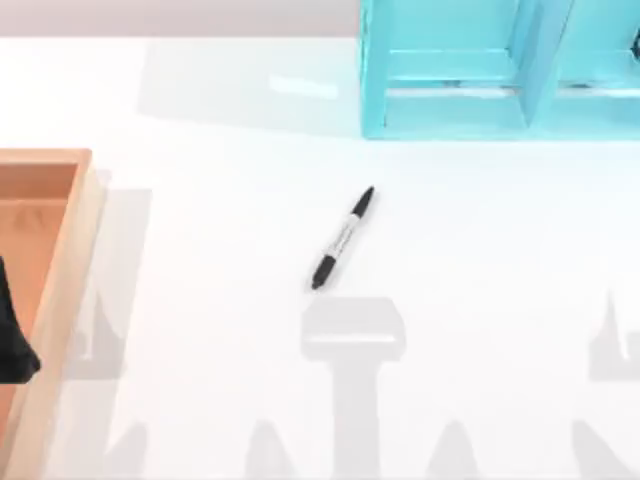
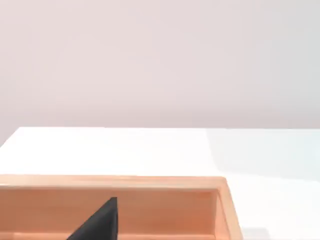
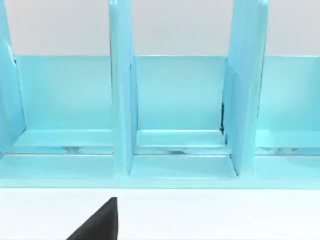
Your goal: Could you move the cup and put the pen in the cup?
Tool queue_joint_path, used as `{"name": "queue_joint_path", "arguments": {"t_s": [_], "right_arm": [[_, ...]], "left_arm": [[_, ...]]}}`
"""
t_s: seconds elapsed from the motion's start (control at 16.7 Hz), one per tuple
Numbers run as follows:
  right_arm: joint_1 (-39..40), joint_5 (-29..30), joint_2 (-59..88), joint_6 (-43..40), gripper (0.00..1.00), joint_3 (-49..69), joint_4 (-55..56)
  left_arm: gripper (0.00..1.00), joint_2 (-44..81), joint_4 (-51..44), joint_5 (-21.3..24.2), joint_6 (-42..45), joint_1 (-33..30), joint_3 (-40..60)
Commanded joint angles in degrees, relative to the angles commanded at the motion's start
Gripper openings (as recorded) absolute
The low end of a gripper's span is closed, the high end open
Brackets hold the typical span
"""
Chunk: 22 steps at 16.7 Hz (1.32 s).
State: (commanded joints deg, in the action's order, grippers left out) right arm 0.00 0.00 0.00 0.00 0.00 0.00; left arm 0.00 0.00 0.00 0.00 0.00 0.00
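Teal rack (image 1: 450,110) — edge-cropped

A plain white table (image 1: 220,330) carries a slim black-ended marker pen (image 1: 343,238) lying mid-table, a shallow wooden tray (image 1: 70,260) at its left edge, and a turquoise partitioned rack (image 1: 450,115) at the far right.

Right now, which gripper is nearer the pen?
Left, tentatively. Left gripper is over the tray at the table's left edge, well left of the pen. Right gripper faces the rack at back right; its distance to the pen can't be judged.
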Motion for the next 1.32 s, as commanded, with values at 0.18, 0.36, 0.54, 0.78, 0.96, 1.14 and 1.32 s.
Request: {"name": "queue_joint_path", "arguments": {"t_s": [0.18,0.36,0.54,0.78,0.96,1.14,1.32], "right_arm": [[0.0,0.0,0.0,0.0,1.0,0.0,0.0],[0.0,0.0,0.0,0.0,1.0,0.0,0.0],[0.0,0.0,0.0,0.0,1.0,0.0,0.0],[0.0,0.0,0.0,0.0,1.0,0.0,0.0],[0.0,0.0,0.0,0.0,1.0,0.0,0.0],[0.0,0.0,0.0,0.0,1.0,0.0,0.0],[0.0,0.0,0.0,0.0,1.0,0.0,0.0]], "left_arm": [[1.0,0.6,-0.6,0.0,0.1,0.1,0.6],[1.0,6.1,-5.7,0.0,1.2,1.0,5.9],[1.0,16.9,-14.4,0.0,2.9,2.5,15.6],[1.0,37.6,-28.8,0.0,5.5,4.7,32.3],[1.0,55.2,-40.2,0.0,7.5,6.4,45.7],[1.0,72.1,-50.9,0.0,9.3,8.0,58.8],[1.0,86.1,-60.4,0.0,11.0,9.5,70.2]]}}
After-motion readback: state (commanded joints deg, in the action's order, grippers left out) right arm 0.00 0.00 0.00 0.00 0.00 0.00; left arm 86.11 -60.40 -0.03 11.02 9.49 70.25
